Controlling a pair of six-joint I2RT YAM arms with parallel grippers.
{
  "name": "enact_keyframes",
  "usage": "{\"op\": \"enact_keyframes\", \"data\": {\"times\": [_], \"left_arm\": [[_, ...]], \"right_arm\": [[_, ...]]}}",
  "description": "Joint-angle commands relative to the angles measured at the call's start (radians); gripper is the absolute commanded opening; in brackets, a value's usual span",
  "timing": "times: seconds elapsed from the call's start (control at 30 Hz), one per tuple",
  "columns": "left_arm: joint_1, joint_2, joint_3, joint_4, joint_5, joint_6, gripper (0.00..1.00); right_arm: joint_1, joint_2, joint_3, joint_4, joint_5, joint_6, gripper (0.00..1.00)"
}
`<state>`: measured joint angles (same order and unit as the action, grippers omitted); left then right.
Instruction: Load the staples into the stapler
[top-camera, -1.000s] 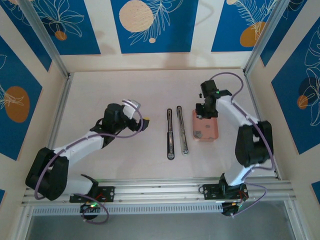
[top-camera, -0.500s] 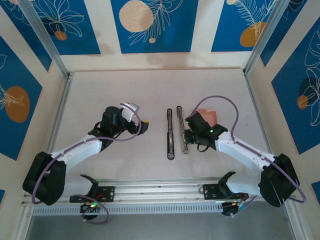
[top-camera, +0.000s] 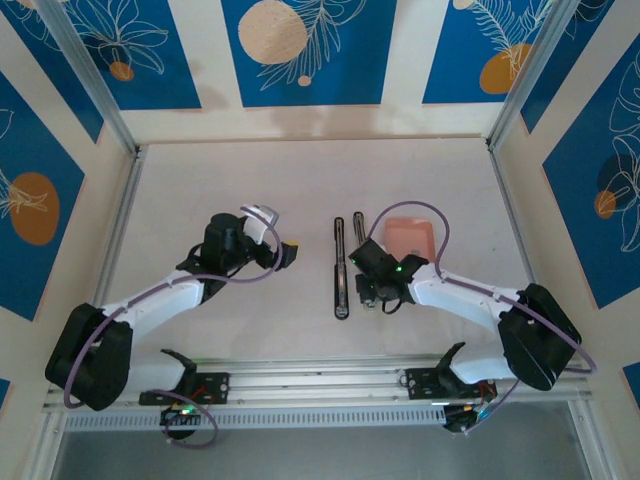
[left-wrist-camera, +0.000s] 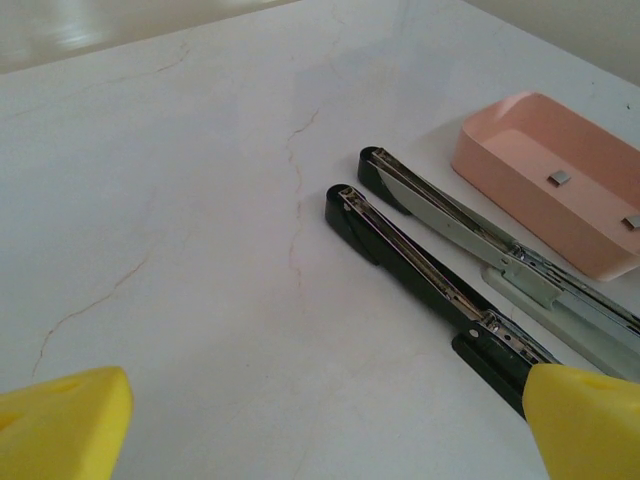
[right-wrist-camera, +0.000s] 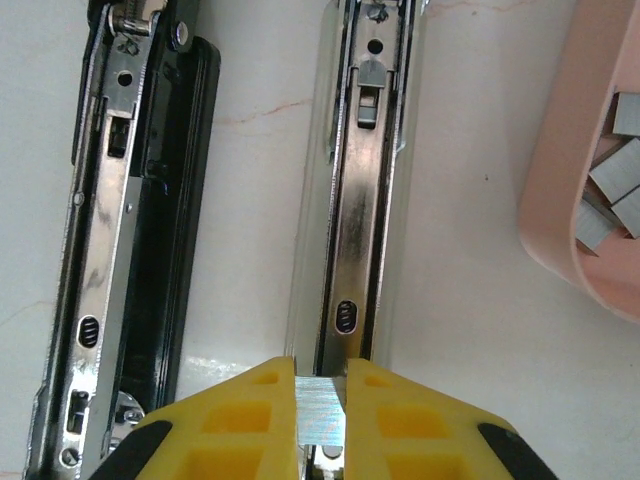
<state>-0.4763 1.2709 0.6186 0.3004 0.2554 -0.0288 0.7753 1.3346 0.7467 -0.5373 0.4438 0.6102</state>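
Observation:
Two slim stapler bars lie side by side mid-table: a black one (top-camera: 341, 265) (right-wrist-camera: 130, 250) (left-wrist-camera: 420, 265) and a silvery one (top-camera: 359, 235) (right-wrist-camera: 357, 200) (left-wrist-camera: 470, 225). My right gripper (top-camera: 369, 289) (right-wrist-camera: 320, 375) hangs over the silvery bar's near end, its yellow fingers shut on a short silvery strip of staples (right-wrist-camera: 322, 415) right above the open channel. More loose staples (right-wrist-camera: 612, 185) (left-wrist-camera: 560, 178) lie in the pink tray (top-camera: 412, 240) (right-wrist-camera: 555, 200) (left-wrist-camera: 520, 205). My left gripper (top-camera: 285, 252) (left-wrist-camera: 330, 420) is open left of the black bar, over bare table.
The pink tray stands just right of the bars, close to my right arm. Metal rails run along the table's left, right and near edges. Bare table stretches left of the black bar and behind both bars.
My right arm has swung from over the pink tray down-left to the silvery bar's near end, now gripping a staple strip. The left arm has barely shifted.

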Motion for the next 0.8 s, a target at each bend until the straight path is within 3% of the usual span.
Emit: {"op": "enact_keyframes", "data": {"times": [0.0,0.77], "left_arm": [[-0.006,-0.016,-0.009,0.025,0.02,-0.015,1.0],[-0.005,-0.004,-0.007,0.038,0.031,-0.024,1.0]], "right_arm": [[0.012,0.007,0.037,-0.02,0.039,0.02,0.15],[-0.01,0.011,0.011,-0.005,-0.006,0.034,0.15]]}}
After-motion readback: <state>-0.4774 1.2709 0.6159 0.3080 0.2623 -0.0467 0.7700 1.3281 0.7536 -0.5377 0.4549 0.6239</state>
